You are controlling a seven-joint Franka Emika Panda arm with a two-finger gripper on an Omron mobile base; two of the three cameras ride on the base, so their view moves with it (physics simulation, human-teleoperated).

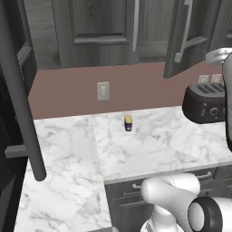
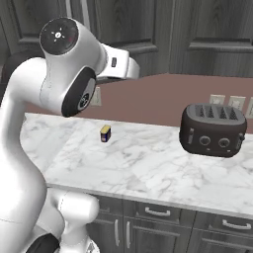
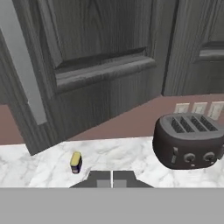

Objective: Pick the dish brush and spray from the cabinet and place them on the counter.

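Note:
The dark grey cabinet (image 1: 99, 31) hangs above the white marble counter (image 1: 154, 145). One of its doors (image 1: 183, 36) stands ajar at the right. In the hand view that door (image 3: 87, 65) swings out at the left with its long metal handle (image 3: 24, 74), and my gripper (image 3: 112, 180) is shut with its two tips pressed together and nothing between them, above the counter (image 3: 127, 155) in front of the door. The dish brush and the spray are hidden. Only a strip of the cabinet's inside is in sight.
A small yellow-and-dark block (image 1: 128, 123) stands on the counter near the wall. A dark toaster (image 1: 206, 103) sits at the right. A wall outlet (image 1: 103, 91) is on the brown backsplash. A tall dark door with a bar handle (image 1: 22, 99) juts in at the left.

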